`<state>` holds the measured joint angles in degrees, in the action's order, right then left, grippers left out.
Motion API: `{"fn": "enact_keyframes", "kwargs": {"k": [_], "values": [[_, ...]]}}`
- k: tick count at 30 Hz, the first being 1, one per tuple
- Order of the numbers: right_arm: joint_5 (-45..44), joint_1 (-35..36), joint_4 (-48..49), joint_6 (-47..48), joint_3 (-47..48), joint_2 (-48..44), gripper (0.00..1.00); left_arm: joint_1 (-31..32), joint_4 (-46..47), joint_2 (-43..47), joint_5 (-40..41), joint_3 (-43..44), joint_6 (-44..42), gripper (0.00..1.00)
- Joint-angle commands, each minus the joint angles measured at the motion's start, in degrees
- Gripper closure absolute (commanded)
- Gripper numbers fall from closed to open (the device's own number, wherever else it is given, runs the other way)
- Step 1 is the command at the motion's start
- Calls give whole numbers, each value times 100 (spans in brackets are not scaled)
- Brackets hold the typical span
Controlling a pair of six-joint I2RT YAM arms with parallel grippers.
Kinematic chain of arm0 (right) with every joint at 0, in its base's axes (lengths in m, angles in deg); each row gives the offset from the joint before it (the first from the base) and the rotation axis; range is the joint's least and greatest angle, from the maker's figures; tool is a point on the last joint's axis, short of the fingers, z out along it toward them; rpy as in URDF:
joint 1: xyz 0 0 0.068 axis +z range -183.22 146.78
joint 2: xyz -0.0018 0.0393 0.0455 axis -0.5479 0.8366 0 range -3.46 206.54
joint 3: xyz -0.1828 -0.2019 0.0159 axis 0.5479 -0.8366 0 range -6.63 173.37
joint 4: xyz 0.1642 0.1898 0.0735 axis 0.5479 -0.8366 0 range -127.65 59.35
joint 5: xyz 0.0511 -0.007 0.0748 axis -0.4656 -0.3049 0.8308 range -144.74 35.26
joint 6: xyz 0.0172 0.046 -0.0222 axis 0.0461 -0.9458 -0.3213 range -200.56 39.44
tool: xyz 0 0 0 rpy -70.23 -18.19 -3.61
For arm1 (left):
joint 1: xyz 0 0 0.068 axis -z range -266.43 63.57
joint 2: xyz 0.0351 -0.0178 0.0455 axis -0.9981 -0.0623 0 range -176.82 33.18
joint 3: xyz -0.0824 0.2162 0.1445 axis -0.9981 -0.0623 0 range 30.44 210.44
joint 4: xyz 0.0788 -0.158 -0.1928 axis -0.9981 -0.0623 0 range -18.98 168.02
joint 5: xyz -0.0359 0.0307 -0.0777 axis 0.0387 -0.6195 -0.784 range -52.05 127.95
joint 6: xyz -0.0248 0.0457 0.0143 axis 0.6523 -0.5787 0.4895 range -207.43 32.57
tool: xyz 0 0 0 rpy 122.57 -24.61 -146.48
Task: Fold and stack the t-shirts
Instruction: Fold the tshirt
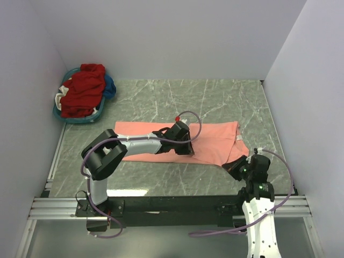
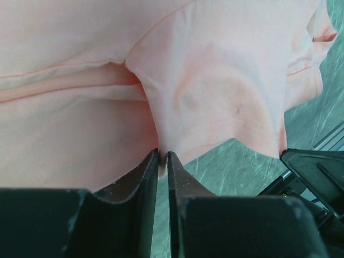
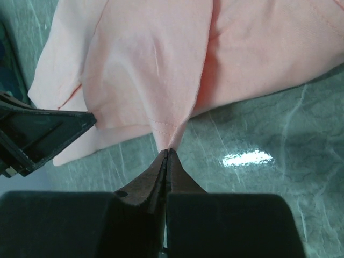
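The salmon-pink t-shirt (image 1: 209, 137) lies spread across the middle of the green marble table, partly folded lengthwise. My left gripper (image 1: 185, 148) is at its near edge. In the left wrist view its jaws (image 2: 163, 153) stand a narrow slit apart, with a fold of the shirt (image 2: 215, 80) still between the tips. My right gripper (image 1: 236, 167) is at the shirt's near right corner. Its jaws (image 3: 168, 150) are pressed together on a hemmed corner of the shirt (image 3: 156, 64), which is drawn to a point. A dark red t-shirt (image 1: 83, 88) and a blue one (image 1: 110, 86) are heaped in the basket.
The round teal basket (image 1: 80, 119) stands in the far left corner against the wall. White walls close in the table on the left, back and right. A metal rail (image 1: 161, 203) runs along the near edge by the arm bases.
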<state>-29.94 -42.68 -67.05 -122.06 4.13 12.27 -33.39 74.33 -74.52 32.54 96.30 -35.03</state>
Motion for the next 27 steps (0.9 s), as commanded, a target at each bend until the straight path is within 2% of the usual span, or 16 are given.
{"fn": "enact_keyframes", "kwargs": {"k": [1, 8, 13, 23, 27], "values": [[131, 49, -208, -60, 13, -228, 100, -74, 105, 56, -144, 75, 7, 81], [113, 40, -605, -8, 365, -404, 100, -100, 87, 3, -259, 93, -37, 82], [17, 49, -377, -51, 339, -184, 100, -127, 52, 30, -346, 84, -90, 82], [-221, 49, 124, -8, 409, 369, 100, -118, 148, -31, -469, -30, -353, 67], [-282, 40, 247, -8, 462, 519, 100, -74, 78, -155, -426, 66, -424, 66]]}}
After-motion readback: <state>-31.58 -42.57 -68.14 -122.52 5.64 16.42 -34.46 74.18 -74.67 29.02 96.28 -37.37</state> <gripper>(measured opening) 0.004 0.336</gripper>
